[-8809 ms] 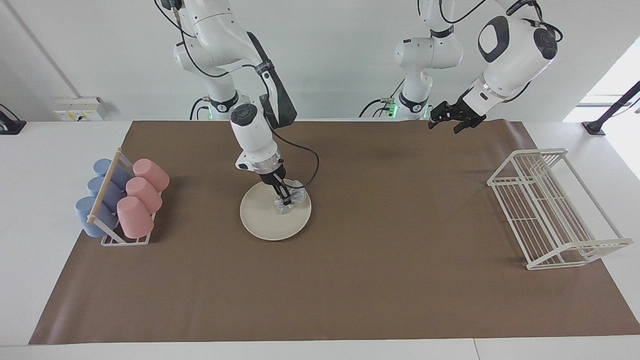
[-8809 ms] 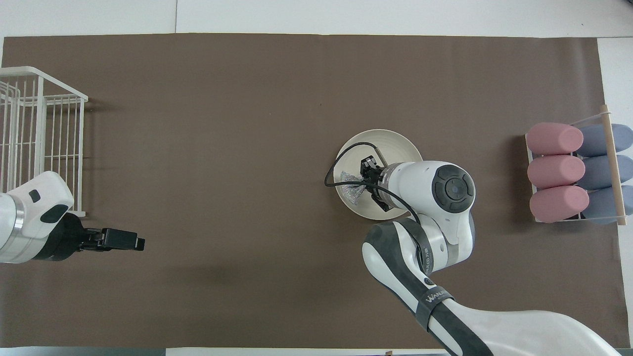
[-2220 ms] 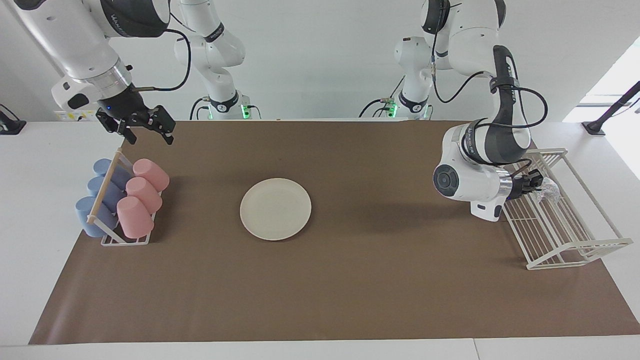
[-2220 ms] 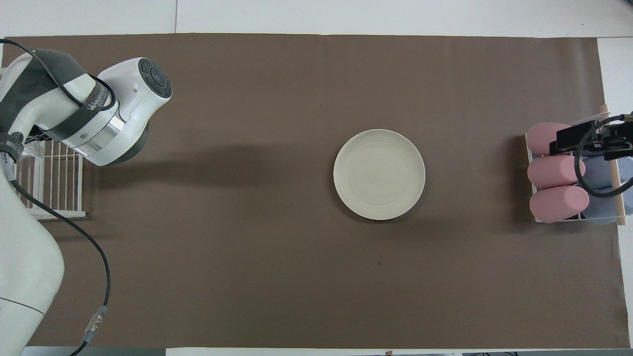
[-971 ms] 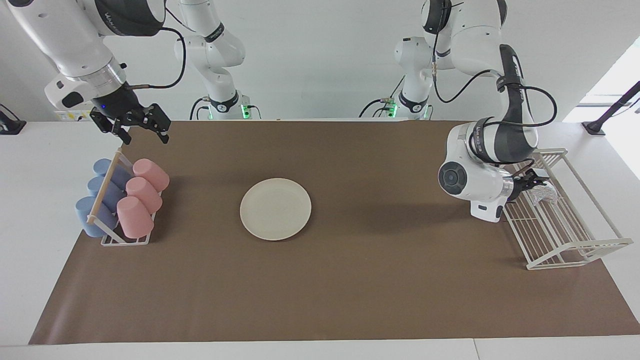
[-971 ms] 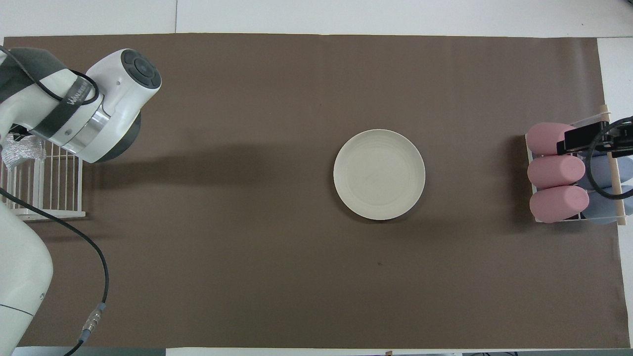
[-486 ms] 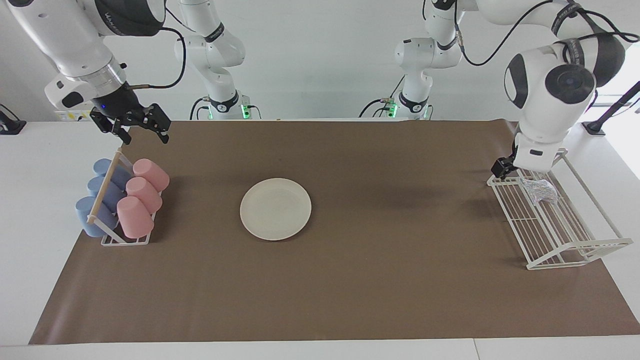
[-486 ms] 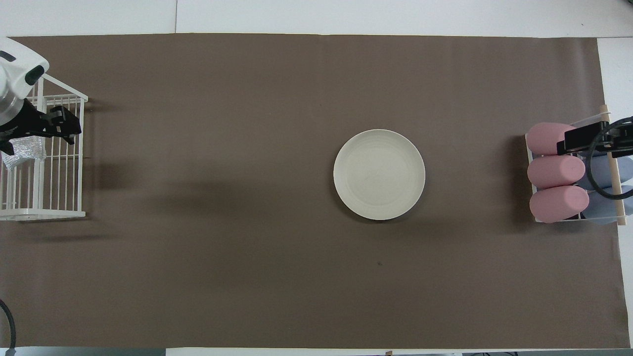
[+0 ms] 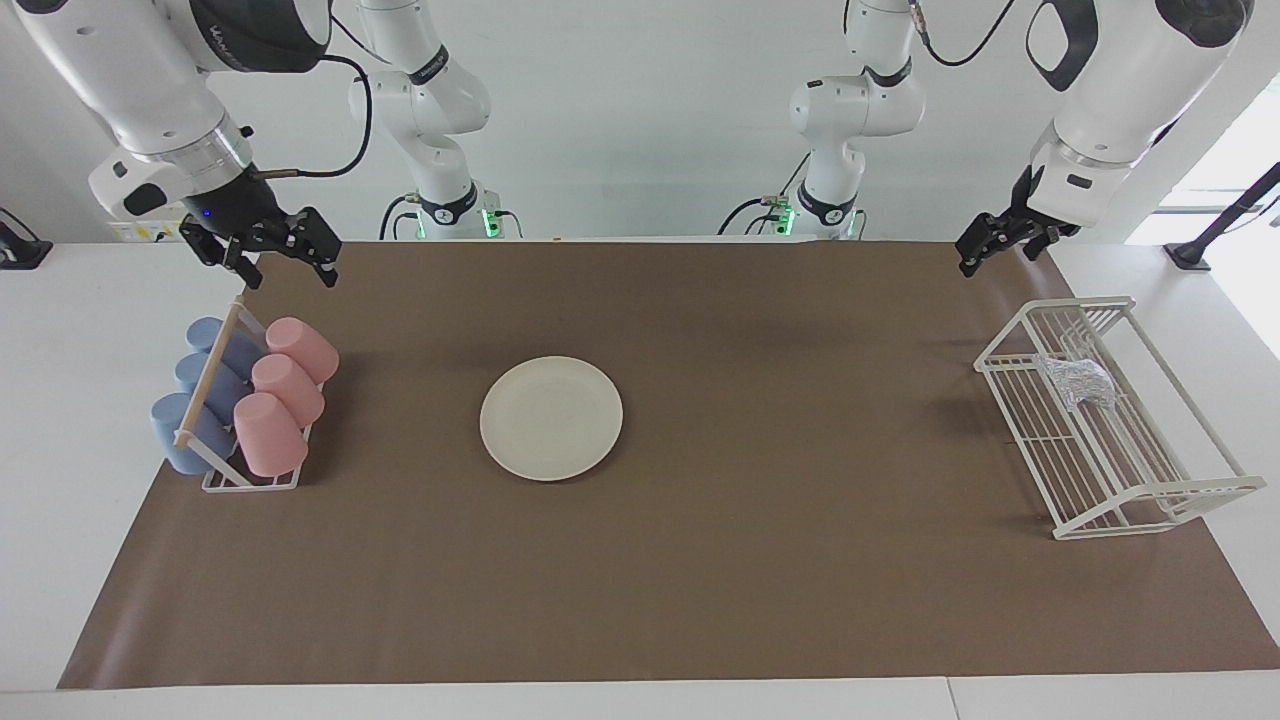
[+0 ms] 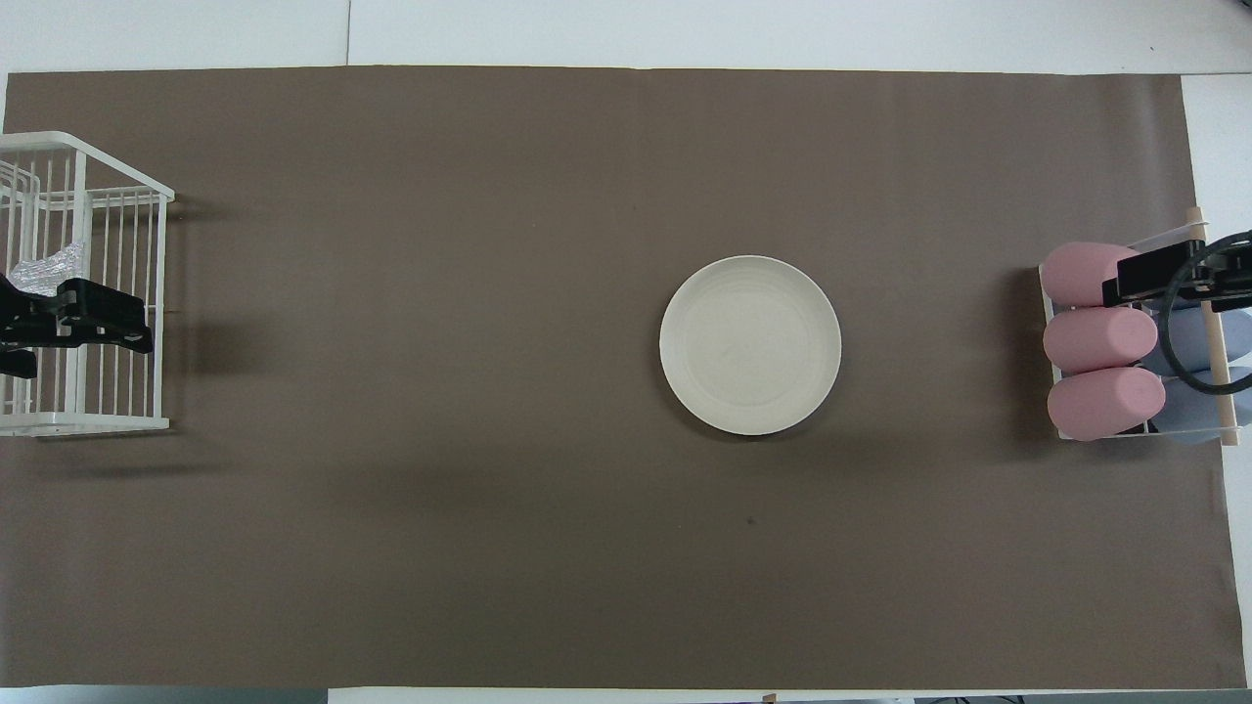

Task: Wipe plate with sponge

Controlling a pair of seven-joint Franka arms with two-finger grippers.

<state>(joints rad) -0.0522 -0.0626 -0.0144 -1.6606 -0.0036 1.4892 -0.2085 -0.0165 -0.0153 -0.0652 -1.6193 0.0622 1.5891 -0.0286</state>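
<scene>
Brown mat (image 9: 700, 560) spans the table. Wire rack (image 9: 1150, 500) at three o'clock in the facing view cradles the sponge (image 9: 1078, 382); plate (image 9: 551, 418) sits bare near centre. Left gripper (image 9: 1003, 240) and right gripper (image 9: 268, 250) hang released, empty. Wiping looks finished, nothing left.

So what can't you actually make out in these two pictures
- Overhead view: the picture's edge cuts off the left gripper and part of the wire rack.
- Overhead view: rack wires and that gripper partly hide the sponge.
- Overhead view: the edge cuts off the right gripper, which covers some blue cups.
- Facing view: whether any dirt remains on the plate is too fine to tell.
</scene>
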